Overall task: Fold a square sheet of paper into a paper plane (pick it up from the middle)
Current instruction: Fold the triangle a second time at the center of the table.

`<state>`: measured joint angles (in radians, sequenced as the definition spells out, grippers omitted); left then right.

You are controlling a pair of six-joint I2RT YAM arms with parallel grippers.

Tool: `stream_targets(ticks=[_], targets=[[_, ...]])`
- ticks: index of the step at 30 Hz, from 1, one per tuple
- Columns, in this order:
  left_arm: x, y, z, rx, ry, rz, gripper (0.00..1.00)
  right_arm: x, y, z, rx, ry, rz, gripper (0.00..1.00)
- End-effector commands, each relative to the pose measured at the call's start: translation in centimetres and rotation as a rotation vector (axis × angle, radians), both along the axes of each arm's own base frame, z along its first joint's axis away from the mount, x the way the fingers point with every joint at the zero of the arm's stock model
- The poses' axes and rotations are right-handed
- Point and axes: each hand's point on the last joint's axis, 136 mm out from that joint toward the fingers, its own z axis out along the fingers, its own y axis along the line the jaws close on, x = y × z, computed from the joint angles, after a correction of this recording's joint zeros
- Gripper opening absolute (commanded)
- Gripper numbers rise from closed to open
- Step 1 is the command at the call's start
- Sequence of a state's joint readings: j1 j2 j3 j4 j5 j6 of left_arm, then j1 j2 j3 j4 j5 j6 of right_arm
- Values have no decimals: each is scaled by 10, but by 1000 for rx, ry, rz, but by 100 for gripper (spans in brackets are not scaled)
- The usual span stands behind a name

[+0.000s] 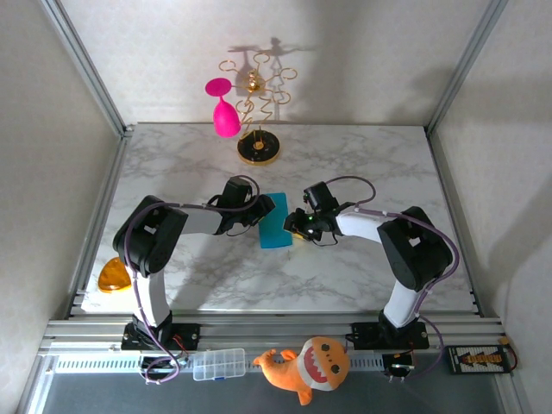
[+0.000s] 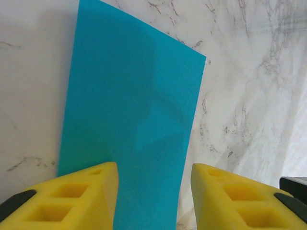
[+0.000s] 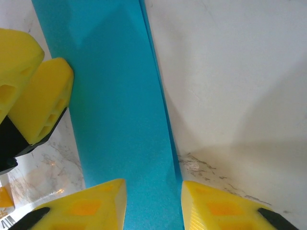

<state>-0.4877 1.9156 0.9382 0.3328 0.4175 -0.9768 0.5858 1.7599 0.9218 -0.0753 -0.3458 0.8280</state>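
- We counted one sheet of paper (image 1: 276, 222), two claws, one pink goblet (image 1: 226, 116), one gold stand (image 1: 258, 148), one orange plush toy (image 1: 309, 366) and one clear box (image 1: 219, 364).
- The sheet of paper lay flat on the marble table (image 1: 362, 164), directly between the left claw (image 1: 259, 214) and the right claw (image 1: 295, 226), with each claw at one of its long sides.
- Its long axis ran from the near side to the far side in the top view, tilted a little. In both wrist views it stretched straight away from the fingers.
- The sheet (image 2: 134, 110) was plain turquoise-blue, a long rectangle rather than a square. In the right wrist view a second layer showed along the edge of the sheet (image 3: 120, 105), so it was folded over.
- The left claw (image 2: 153, 172) had its jaws apart, with paper showing in the gap.
- The right claw (image 3: 153, 189) also had its jaws apart over the layered edge. We could not tell whether the fingertips touched it.
- The goblet and stand stood beyond both claws, well apart from them; the toy and box lay on the near side of them.
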Motion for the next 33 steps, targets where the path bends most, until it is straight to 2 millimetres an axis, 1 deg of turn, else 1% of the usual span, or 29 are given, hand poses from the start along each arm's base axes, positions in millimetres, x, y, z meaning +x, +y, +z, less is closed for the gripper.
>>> stream_targets(ticks=[1,7,18,21,27,33], targets=[[-21,6,-32,55,89,-11,44,-1,1,-2,-8,23,28,37],[-21,7,-32,54,87,-9,44,-1,4,0,-11,22,52,37],[-22,7,-32,56,86,-10,44,-6,6,-4,0,43,72,37],[-22,8,-33,56,88,-9,44,-7,8,0,16,38,81,37],[-22,8,-34,57,88,-8,44,-6,11,13,56,18,68,35],[-23,9,-34,59,87,-8,44,-13,14,16,104,42,62,32]])
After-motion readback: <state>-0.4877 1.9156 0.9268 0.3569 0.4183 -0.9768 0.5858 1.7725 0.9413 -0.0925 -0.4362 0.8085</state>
